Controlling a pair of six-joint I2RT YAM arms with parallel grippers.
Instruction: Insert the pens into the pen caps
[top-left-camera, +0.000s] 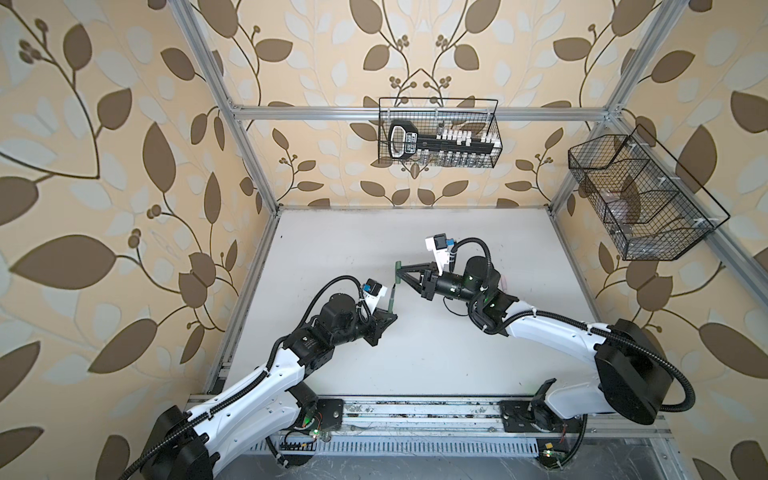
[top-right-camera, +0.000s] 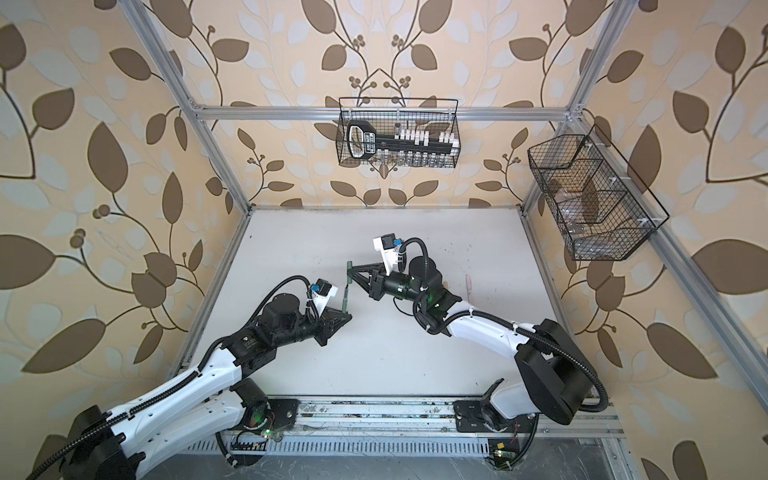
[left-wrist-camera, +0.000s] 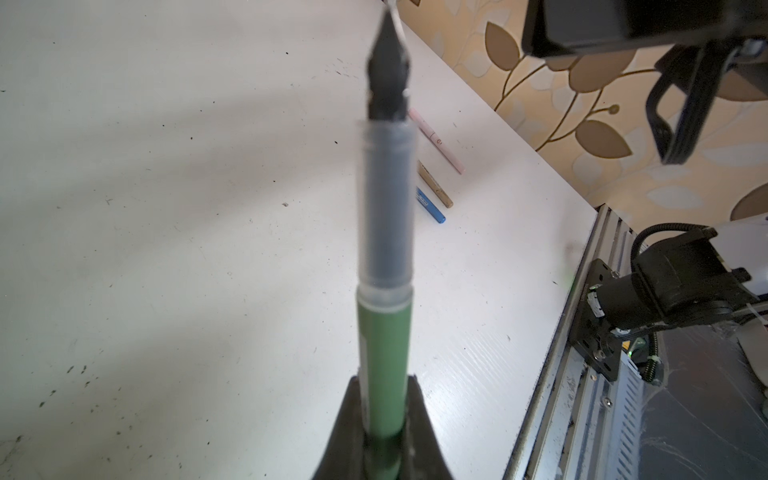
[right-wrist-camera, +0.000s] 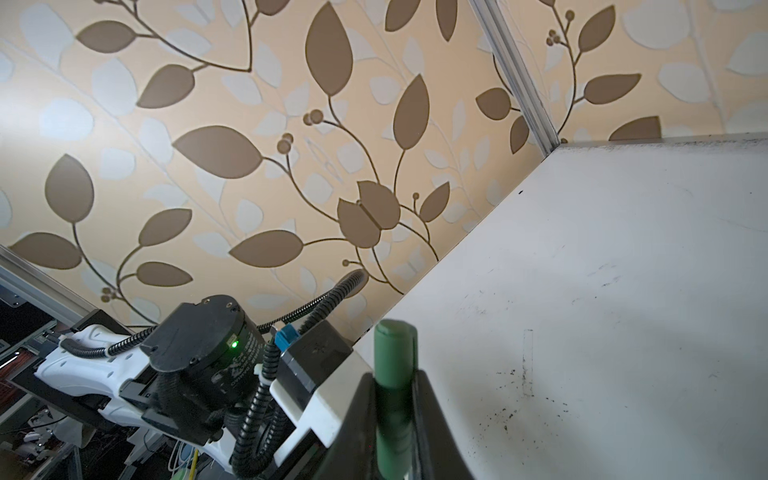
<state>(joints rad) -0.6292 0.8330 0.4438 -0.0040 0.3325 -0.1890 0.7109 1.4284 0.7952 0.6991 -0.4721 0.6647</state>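
Green pen (left-wrist-camera: 384, 332) fills the left wrist view; the left gripper (left-wrist-camera: 384, 380) is clamped on its barrel, dark tip pointing away. The right gripper (right-wrist-camera: 392, 380) is clamped on the green cap (right-wrist-camera: 392, 353). Both top views show the pair held above the table (top-left-camera: 374, 249), the tip just short of the cap and not yet in.

Step, as I read it: mating green. Next I need the axes lined up, then a straight push.

The pink pen (left-wrist-camera: 436, 141), tan pen (left-wrist-camera: 434, 185) and blue pen (left-wrist-camera: 430, 205) lie side by side near the table's right edge; I cannot tell whether they are capped.

The back basket (top-left-camera: 436, 99) holds a black rack (top-left-camera: 453, 145) with white blocks. The side basket (top-left-camera: 652, 245) has unclear contents.
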